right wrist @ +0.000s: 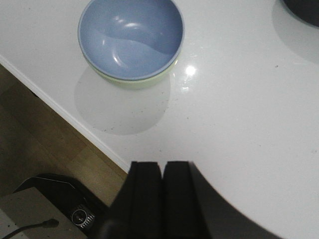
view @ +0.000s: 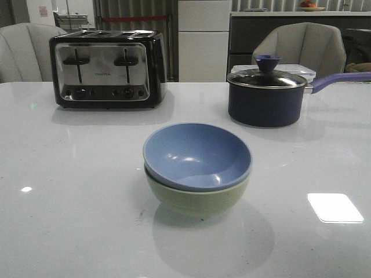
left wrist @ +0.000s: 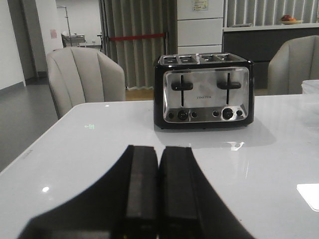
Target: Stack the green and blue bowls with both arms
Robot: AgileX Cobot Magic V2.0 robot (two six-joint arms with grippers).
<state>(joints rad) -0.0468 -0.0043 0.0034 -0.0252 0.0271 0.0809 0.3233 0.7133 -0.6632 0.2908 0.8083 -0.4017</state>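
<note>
The dusty blue bowl [view: 196,155] sits nested inside the pale green bowl [view: 197,200] at the table's middle front. In the right wrist view the blue bowl [right wrist: 130,37] shows from above with the green bowl's rim [right wrist: 134,82] under it. My left gripper [left wrist: 159,164] is shut and empty above the table, facing the toaster. My right gripper [right wrist: 162,172] is shut and empty over the table's front edge, apart from the bowls. Neither arm shows in the front view.
A black and chrome toaster [view: 107,68] stands at the back left. A dark navy saucepan [view: 266,95] with a glass lid and purple handle stands at the back right. The table's front edge [right wrist: 75,122] runs near the bowls. Chairs stand behind the table.
</note>
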